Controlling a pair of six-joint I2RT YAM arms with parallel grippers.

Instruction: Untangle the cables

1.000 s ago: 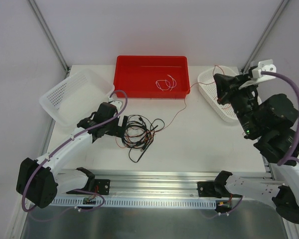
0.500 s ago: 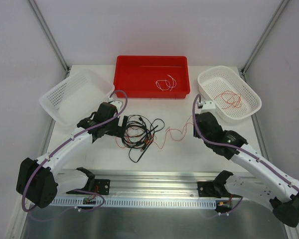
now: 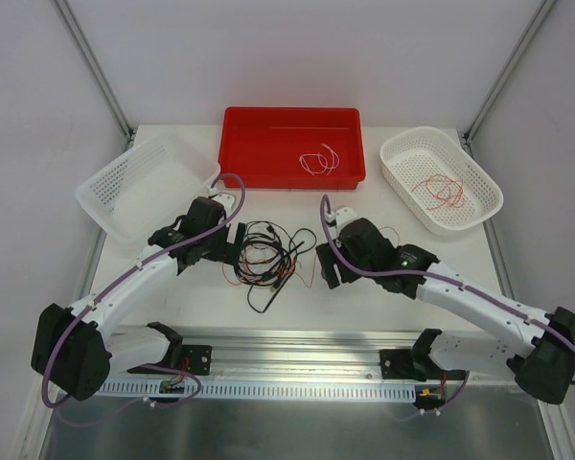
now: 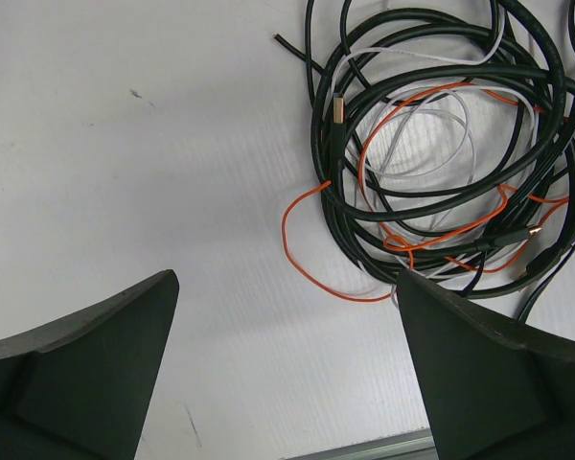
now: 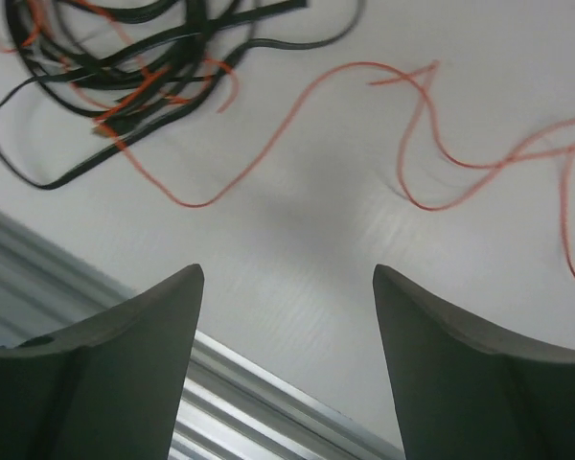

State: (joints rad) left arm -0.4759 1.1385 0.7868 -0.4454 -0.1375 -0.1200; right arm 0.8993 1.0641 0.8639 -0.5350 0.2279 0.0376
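White tabletop (image 3: 383, 307) carries the work, with a metal rail (image 3: 297, 340) along its near edge, on the near side of the tangle of cables (image 3: 268, 257). Just left of the tangle, the left gripper (image 4: 286, 276) has its jaws spread and grips nothing. An orange loop (image 4: 302, 264) from the tangle lies on the table below its gap. Just right of the tangle, the right gripper (image 5: 287, 268) is likewise spread and empty, above a loose orange wire (image 5: 297, 125) trailing rightward from the tangle. The tangle itself lies flat, with black, orange and white strands wound together. Beyond the tangle, a red tray (image 3: 244, 153) holds one pale thin wire (image 3: 318, 161). Further right of the tangle, a white basket (image 3: 393, 153) holds an orange strand (image 3: 441, 190). Further left stands a second white basket (image 3: 101, 196).
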